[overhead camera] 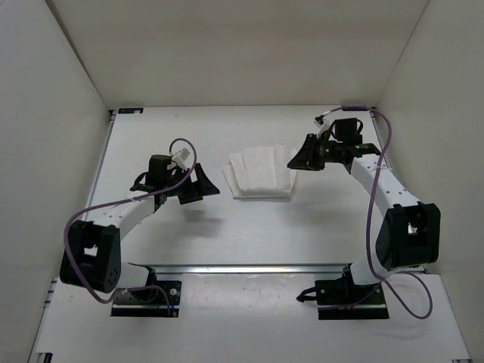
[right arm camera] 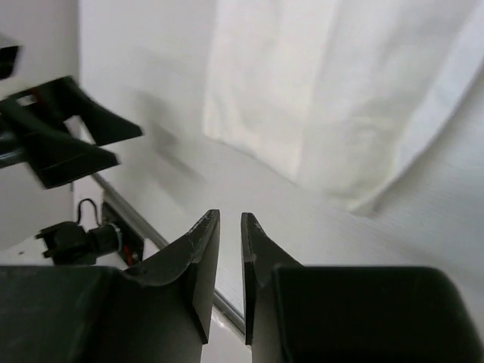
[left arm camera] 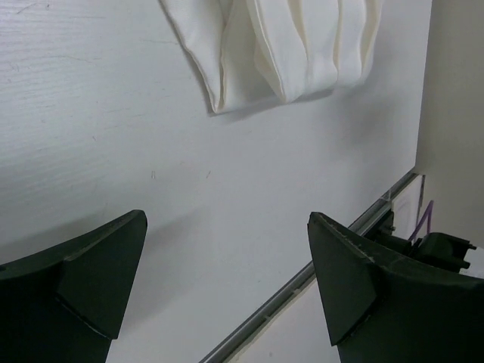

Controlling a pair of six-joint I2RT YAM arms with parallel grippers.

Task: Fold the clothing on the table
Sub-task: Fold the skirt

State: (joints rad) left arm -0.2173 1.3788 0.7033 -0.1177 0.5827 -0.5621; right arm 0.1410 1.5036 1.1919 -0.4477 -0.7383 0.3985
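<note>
One piece of clothing (overhead camera: 261,174), a thin white garment, lies on the white worktop (overhead camera: 151,140) just toward 12 o'clock from its centre. It is gathered into a compact, roughly rectangular bundle, with several overlapping layers fanned along its 12 o'clock edge. Two arms reach in from the near edge, one on each side of the cloth. The left end effector (overhead camera: 200,189) sits at about 8 o'clock from the garment, just beside its left edge. Its two fingers (left arm camera: 113,257) are spread wide and released over bare worktop, apart from the cloth. The right end effector (overhead camera: 296,160) sits at about 2 o'clock from the garment, near its right edge. The right wrist view shows that end effector's two fingers parted by only a thin slit with nothing between them, and the fabric lies ahead of the tips. Neither end effector is grasping the garment. Each arm carries one purple cable, two in all.
</note>
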